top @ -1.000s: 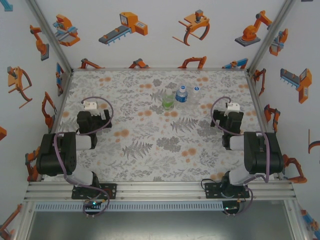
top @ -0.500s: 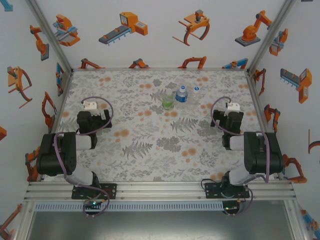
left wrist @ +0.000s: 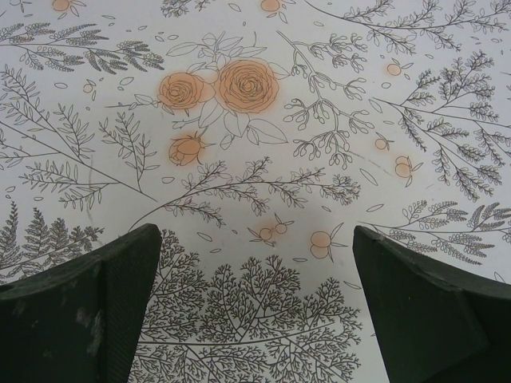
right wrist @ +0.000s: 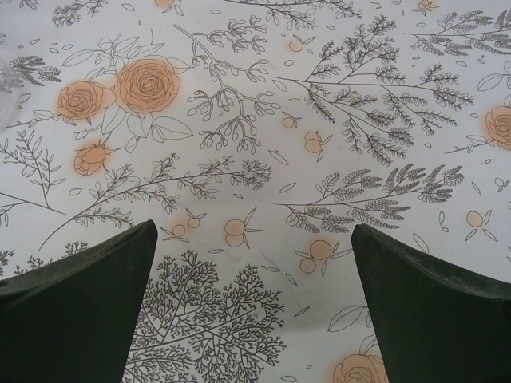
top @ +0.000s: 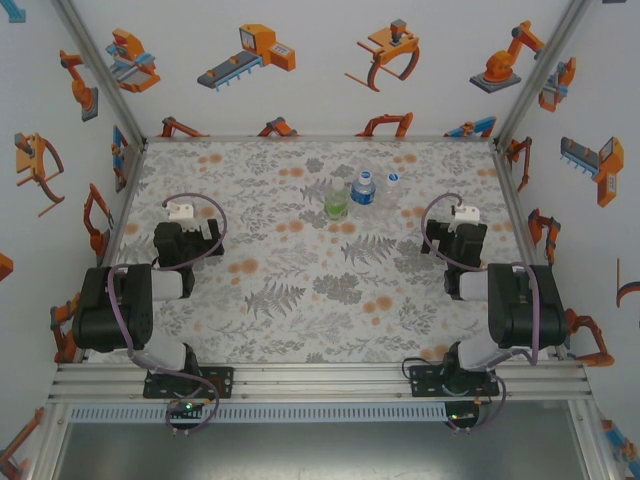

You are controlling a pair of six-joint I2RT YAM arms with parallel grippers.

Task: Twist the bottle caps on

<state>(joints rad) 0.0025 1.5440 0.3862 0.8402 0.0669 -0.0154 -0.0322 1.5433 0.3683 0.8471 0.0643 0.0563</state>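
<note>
Open passage across near and middle tabletop [top: 300,310]. Obstructed centre-far by green-label bottle [top: 337,200] and blue-label bottle [top: 363,188], standing just beside each other; 1 clear bottle near their right.

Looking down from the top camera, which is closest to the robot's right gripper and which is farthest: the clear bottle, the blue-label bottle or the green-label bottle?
From the right gripper:
1. Clear bottle, farthest right of the three.
2. Blue-label bottle, in the middle.
3. Green-label bottle, farthest left.
</note>
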